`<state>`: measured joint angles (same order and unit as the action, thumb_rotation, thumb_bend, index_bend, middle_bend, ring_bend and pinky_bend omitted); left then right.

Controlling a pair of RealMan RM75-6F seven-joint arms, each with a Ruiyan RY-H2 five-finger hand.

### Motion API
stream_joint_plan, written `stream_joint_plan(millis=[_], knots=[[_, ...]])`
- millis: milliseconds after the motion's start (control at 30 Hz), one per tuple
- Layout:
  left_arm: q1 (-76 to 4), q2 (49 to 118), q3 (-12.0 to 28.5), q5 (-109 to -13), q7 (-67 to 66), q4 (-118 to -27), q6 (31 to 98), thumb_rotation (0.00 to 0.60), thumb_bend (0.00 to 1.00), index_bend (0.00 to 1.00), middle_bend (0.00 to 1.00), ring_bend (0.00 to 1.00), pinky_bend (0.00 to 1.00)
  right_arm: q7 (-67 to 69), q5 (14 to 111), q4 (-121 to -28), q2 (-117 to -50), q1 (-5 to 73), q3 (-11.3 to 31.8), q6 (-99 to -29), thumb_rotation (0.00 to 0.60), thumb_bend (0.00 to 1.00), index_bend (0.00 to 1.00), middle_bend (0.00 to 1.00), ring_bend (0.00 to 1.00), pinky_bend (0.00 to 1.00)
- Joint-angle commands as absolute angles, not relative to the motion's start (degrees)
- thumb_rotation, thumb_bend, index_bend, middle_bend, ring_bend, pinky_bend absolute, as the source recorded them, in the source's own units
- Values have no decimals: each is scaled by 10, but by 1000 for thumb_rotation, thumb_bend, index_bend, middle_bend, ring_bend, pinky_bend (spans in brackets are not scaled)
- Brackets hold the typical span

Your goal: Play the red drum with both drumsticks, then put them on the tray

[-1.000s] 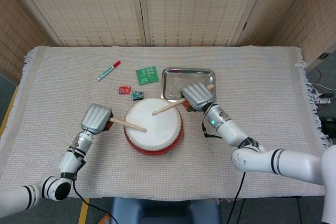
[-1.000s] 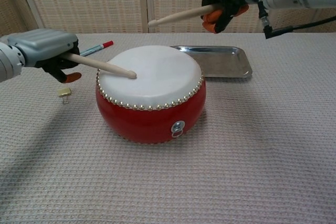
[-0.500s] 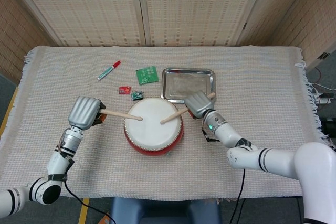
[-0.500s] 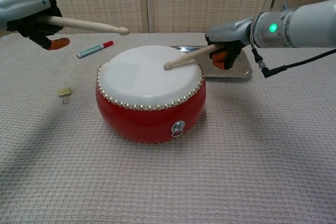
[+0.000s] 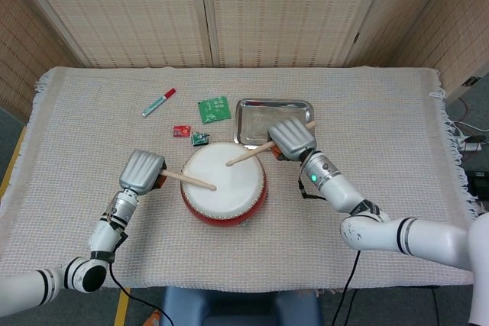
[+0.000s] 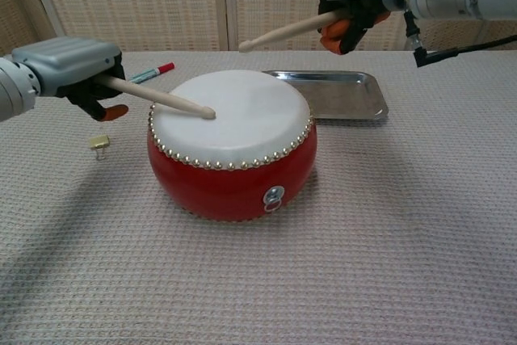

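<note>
The red drum (image 5: 224, 188) (image 6: 233, 175) with a white skin stands at the table's middle front. My left hand (image 5: 142, 172) (image 6: 71, 66) grips a wooden drumstick (image 5: 189, 180) (image 6: 157, 96) whose tip touches the left part of the skin. My right hand (image 5: 290, 138) (image 6: 359, 2) holds the other drumstick (image 5: 248, 155) (image 6: 283, 31) raised above the drum, its tip pointing left. The silver tray (image 5: 274, 121) (image 6: 343, 96) lies behind the drum to the right, with nothing in the part that shows.
A red-capped marker (image 5: 158, 102) (image 6: 150, 73), a green circuit board (image 5: 215, 108), a small red packet (image 5: 181, 131) and a small clip (image 5: 200, 139) (image 6: 99, 142) lie behind and left of the drum on the woven cloth.
The left stick has come down from its raised position onto the drum skin. The right stick has lifted off the skin and now hangs above the drum.
</note>
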<state>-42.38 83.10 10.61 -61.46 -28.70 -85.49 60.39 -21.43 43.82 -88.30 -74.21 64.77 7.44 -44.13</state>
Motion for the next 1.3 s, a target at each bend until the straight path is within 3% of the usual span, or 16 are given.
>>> stream_joint_plan(millis=[33, 200, 400, 633, 1067, 1300], knots=[[-409, 793, 125, -627, -254, -898, 633, 600, 416, 1000, 1000, 1000, 1000, -240, 419, -845, -770, 655, 51, -415, 600, 556, 1000, 1000, 1000, 1000], [-399, 758, 136, -642, -223, -939, 648, 600, 416, 1000, 1000, 1000, 1000, -284, 392, -794, -811, 665, 22, -406, 600, 556, 1000, 1000, 1000, 1000], [-412, 780, 125, -632, -235, -919, 621, 600, 416, 1000, 1000, 1000, 1000, -224, 447, -847, -776, 644, 72, -443, 600, 556, 1000, 1000, 1000, 1000], [-439, 843, 103, -607, -284, -848, 583, 600, 416, 1000, 1000, 1000, 1000, -183, 485, -903, -729, 623, 101, -462, 600, 556, 1000, 1000, 1000, 1000], [-406, 772, 135, -647, -231, -930, 660, 600, 415, 1000, 1000, 1000, 1000, -265, 419, -788, -816, 648, 37, -397, 600, 556, 1000, 1000, 1000, 1000], [-418, 801, 118, -632, -246, -901, 626, 600, 415, 1000, 1000, 1000, 1000, -211, 447, -849, -771, 634, 92, -436, 600, 556, 1000, 1000, 1000, 1000]])
